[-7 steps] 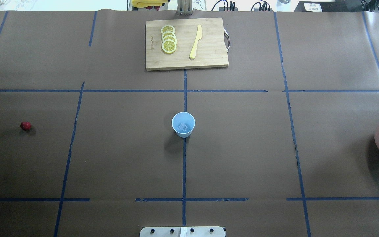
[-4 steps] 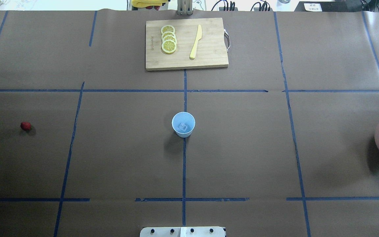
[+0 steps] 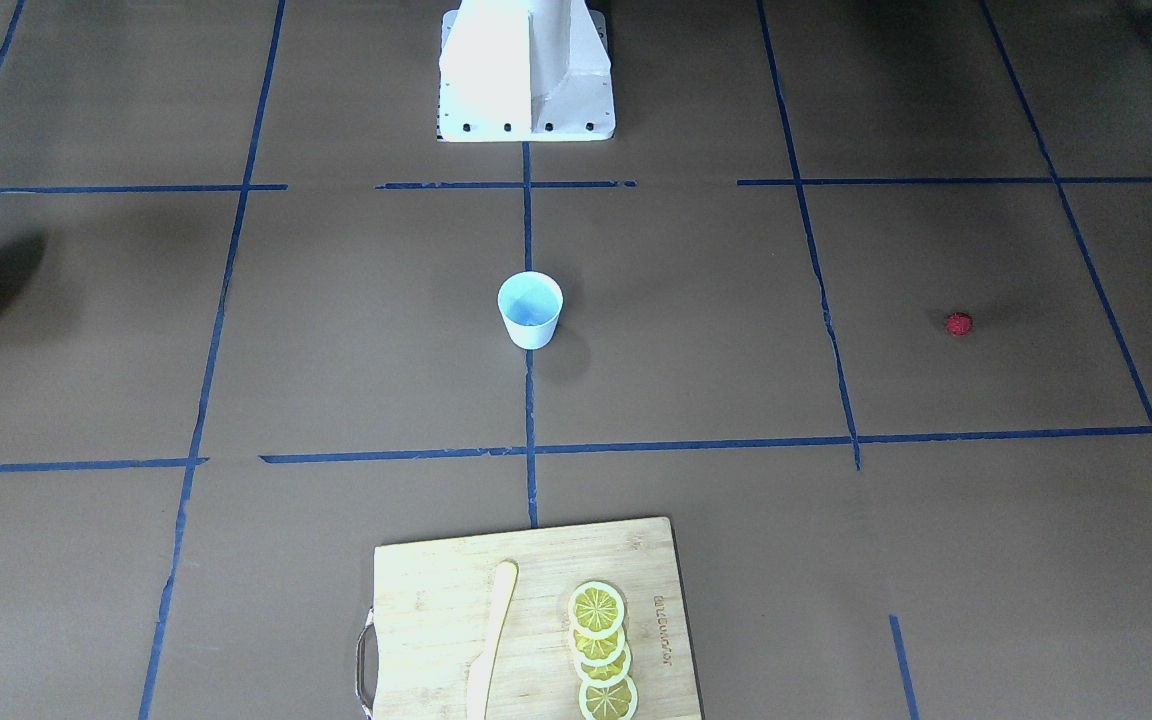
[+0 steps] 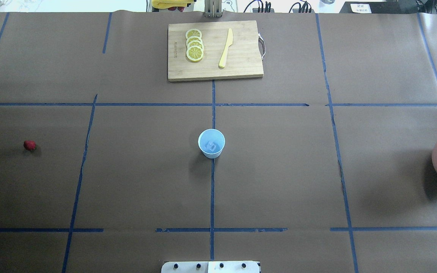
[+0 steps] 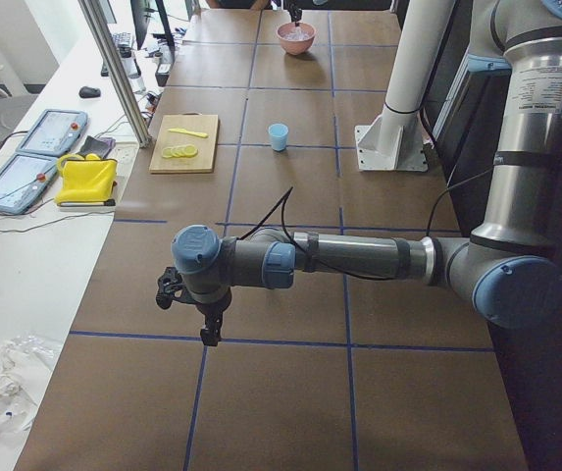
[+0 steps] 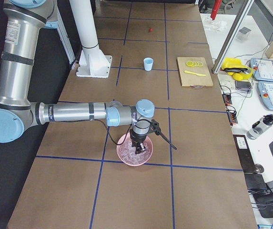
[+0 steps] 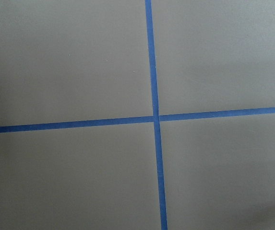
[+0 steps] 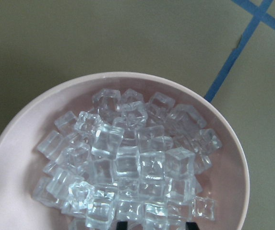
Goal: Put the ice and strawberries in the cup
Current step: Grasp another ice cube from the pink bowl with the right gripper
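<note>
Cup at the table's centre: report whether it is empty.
Not empty. The overhead view shows one ice cube at the bottom of the upright cup; the strawberry lies on the table, outside it.

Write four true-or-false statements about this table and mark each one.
1. The small white cup with the pale blue inside holds a clear ice cube. True.
2. The tiny red strawberry lies in the cup. False: it lies on the table, far off on the robot's left.
3. The yellow lemon slices lie on the wooden cutting board. True.
4. The pink bowl is empty. False: it is heaped with ice cubes.
</note>
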Available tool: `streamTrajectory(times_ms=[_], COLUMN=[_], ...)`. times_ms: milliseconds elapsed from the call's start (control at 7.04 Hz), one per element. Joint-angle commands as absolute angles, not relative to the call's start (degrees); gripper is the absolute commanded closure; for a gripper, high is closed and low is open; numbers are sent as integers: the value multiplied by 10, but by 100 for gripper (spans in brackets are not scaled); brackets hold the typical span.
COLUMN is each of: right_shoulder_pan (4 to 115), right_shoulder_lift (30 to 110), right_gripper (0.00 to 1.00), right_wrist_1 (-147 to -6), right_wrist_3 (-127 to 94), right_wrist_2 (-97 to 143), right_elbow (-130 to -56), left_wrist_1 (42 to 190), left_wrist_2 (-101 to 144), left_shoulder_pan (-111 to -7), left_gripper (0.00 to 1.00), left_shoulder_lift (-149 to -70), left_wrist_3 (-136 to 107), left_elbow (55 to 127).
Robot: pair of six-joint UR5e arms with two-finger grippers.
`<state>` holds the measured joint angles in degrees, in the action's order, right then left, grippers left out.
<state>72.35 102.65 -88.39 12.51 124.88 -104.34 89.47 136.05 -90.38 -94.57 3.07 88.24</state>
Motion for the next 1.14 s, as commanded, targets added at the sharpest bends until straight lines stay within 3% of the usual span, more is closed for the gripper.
streamTrajectory(times_ms=[0,994], right_shoulder_pan=[714,690], right_shoulder_lift=[1027,1025], right_gripper=[51,51], right_wrist_1=[-883,-878], right_wrist_3=[126,127], right_wrist_2=[1245,1224], right_elbow=[-1035,-1010], left_wrist_1=[895,896], left_wrist_2=[1361,1361], left_shoulder_pan=[-904,-904], left_gripper=[0,0], left_shoulder_lift=[-946,-947], left_wrist_3=[31,31], left_elbow=[882,882])
